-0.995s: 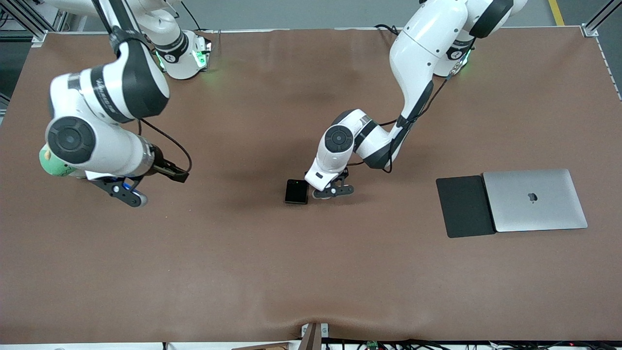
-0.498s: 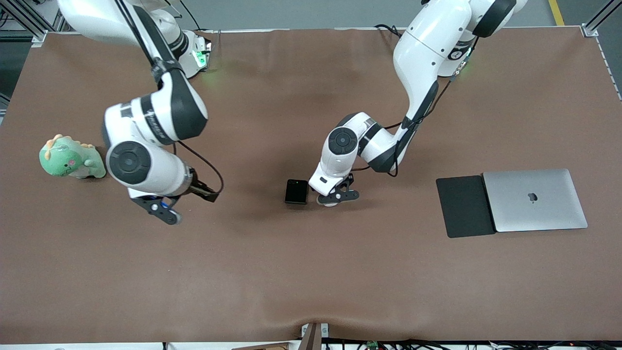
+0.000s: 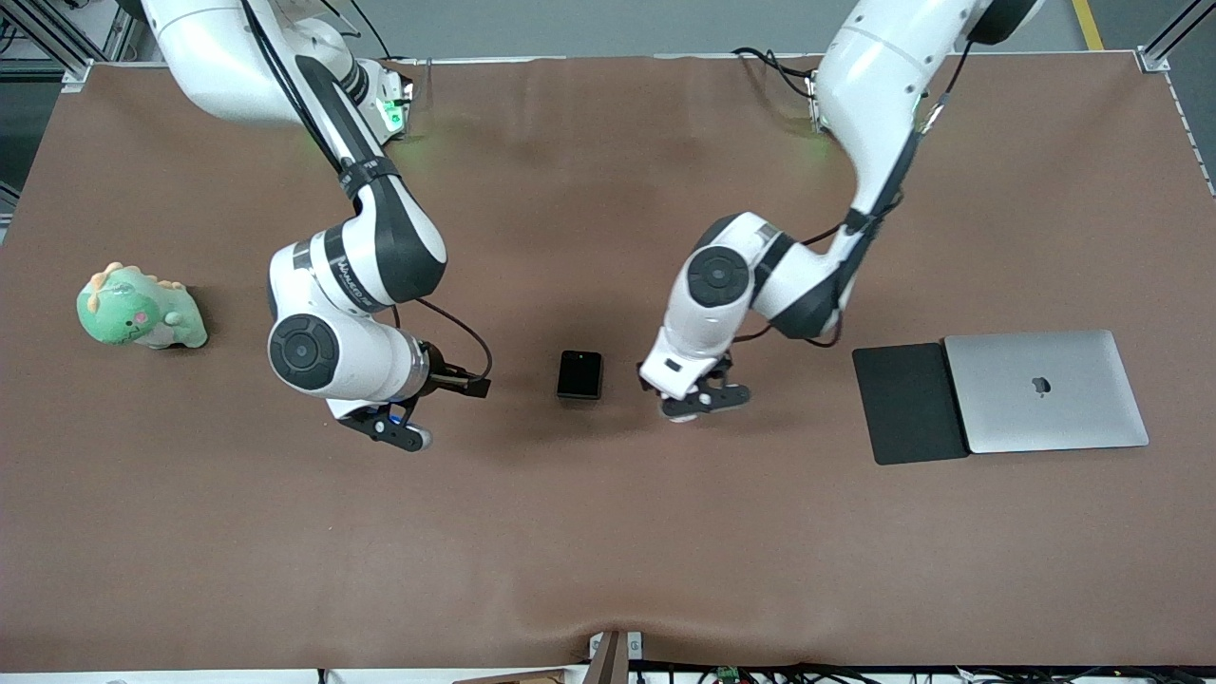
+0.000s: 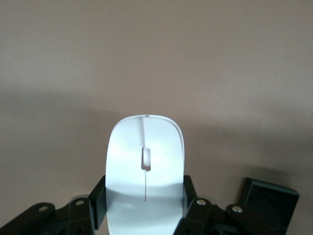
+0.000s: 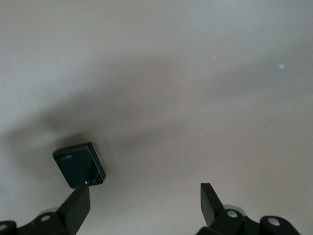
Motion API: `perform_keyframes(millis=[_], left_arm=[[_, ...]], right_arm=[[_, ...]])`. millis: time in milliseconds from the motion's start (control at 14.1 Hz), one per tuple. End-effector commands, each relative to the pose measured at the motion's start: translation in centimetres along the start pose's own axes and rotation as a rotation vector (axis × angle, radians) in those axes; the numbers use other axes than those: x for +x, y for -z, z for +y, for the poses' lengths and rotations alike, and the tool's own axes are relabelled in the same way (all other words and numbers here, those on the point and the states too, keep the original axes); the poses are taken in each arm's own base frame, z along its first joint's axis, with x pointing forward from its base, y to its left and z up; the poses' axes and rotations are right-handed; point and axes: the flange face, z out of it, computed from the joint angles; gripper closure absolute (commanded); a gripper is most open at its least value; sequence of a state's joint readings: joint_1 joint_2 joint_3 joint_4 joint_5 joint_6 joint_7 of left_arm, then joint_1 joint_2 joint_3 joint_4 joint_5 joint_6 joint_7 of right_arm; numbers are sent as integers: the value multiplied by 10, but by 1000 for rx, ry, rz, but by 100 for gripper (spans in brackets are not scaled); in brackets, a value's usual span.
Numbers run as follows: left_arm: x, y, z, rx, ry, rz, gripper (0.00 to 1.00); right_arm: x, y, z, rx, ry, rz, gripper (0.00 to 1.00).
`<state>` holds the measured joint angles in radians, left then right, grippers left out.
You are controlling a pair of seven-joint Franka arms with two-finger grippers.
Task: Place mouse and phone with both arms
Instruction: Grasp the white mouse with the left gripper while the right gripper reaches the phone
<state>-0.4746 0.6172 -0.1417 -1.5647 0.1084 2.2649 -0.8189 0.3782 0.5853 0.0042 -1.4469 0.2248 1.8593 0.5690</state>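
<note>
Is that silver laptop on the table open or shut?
Shut. The laptop lies flat with its lid down and logo facing up, beside the black pad; no screen or keyboard shows.

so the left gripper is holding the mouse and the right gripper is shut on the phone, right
Not quite. The left gripper does hold the mouse, but the right gripper is open and empty. The right wrist view shows its fingers spread apart, with the phone lying flat on the table apart from them. In the front view the phone sits alone between the two arms.
</note>
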Motion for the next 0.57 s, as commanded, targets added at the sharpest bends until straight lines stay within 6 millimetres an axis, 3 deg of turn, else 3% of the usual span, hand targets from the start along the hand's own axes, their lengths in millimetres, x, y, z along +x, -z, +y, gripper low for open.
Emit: perform_keyframes(millis=[0, 213, 498], left_arm=[[14, 32, -33, 45, -48, -6, 61], [36, 52, -76, 63, -94, -14, 61], [63, 54, -140, 80, -139, -30, 62]], right_arm=[[17, -20, -12, 38, 175, 17, 0], [12, -26, -31, 87, 248, 55, 0], [-22, -62, -93, 57, 394, 201, 0]])
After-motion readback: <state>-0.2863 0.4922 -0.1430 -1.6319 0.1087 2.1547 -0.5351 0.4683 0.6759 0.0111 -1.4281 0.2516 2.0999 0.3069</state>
